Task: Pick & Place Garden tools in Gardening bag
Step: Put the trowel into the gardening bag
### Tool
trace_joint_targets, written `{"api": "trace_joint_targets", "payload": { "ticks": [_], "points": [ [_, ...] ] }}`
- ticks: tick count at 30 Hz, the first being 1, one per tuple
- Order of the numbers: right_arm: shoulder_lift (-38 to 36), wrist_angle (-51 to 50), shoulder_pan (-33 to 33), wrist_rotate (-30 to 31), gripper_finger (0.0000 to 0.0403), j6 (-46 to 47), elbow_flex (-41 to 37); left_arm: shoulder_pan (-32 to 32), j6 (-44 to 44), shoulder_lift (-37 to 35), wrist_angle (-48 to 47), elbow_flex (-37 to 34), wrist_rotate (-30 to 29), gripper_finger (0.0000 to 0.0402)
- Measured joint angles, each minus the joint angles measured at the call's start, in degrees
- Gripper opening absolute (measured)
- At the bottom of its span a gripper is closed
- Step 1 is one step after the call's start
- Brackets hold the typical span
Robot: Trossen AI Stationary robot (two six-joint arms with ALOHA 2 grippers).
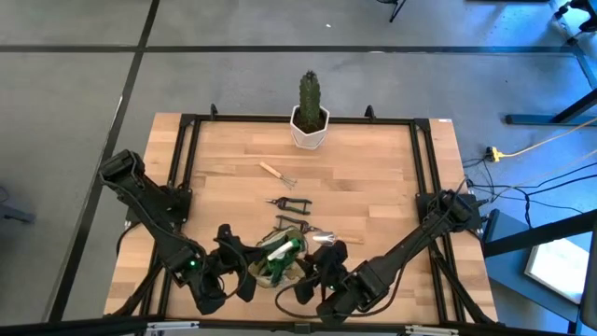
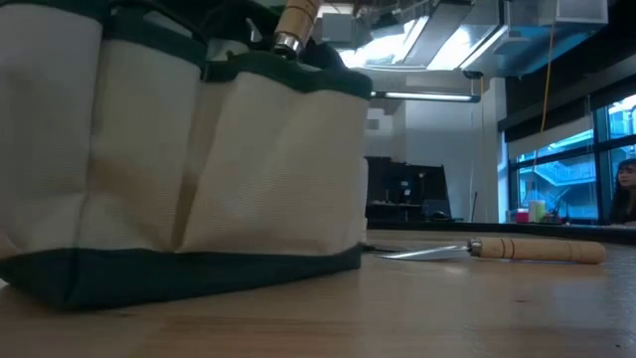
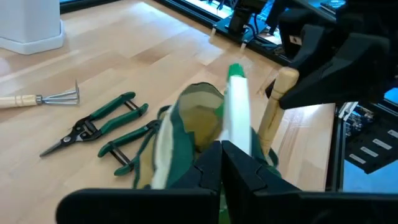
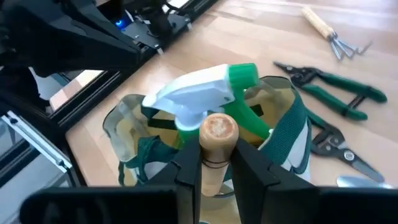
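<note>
The gardening bag point(image 1: 270, 271) stands at the near middle of the table, cream with green trim in the low view point(image 2: 199, 169). A white-headed sprayer with a green nozzle point(image 4: 205, 93) sticks out of it. My right gripper point(image 4: 214, 168) is shut on a wooden-handled tool point(image 3: 277, 106) standing in the bag. My left gripper point(image 3: 222, 165) is shut at the bag's left side, close to the sprayer's white head point(image 3: 237, 118). A trowel point(image 2: 497, 249), two green-handled shears point(image 3: 93, 127) and a small fork point(image 1: 277, 174) lie flat on the table. My left gripper's shut fingers stand right at the near end of the sprayer's white head point(image 3: 239, 140); I cannot tell whether they touch it or the bag's rim. My right gripper pinches the wooden handle near its free top end point(image 4: 214, 158) between its two fingers. The fingers come from above, slanting down. The tool stands tilted, its metal collar point(image 2: 288, 42) at the bag's rim and its lower end inside.
A green cactus in a white pot point(image 1: 310, 117) stands at the far edge. The black frame rails point(image 1: 182, 168) run along the table's left and right sides. Bare wood lies between the pot and the fork.
</note>
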Motion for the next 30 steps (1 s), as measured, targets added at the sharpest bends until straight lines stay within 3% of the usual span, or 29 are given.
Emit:
{"api": "trace_joint_targets", "payload": {
  "ticks": [11, 25, 30],
  "points": [
    [3.4, 0.3, -0.6, -3.8, 0.0059, -2.8, 0.1, 0.0, 0.0, 0.0, -0.1, 0.0, 2.8, 0.0003],
    [3.6, 2.4, -0.2, -0.5, 0.0059, 3.2, 0.0, -0.8, -0.4, 0.0, -0.2, 0.0, 2.8, 0.0003],
    [3.5, -4.4, -1.1, -3.1, 0.0059, 11.7, 1.7, -0.9, -0.3, 0.0, -0.2, 0.0, 3.6, 0.0003]
  ]
}}
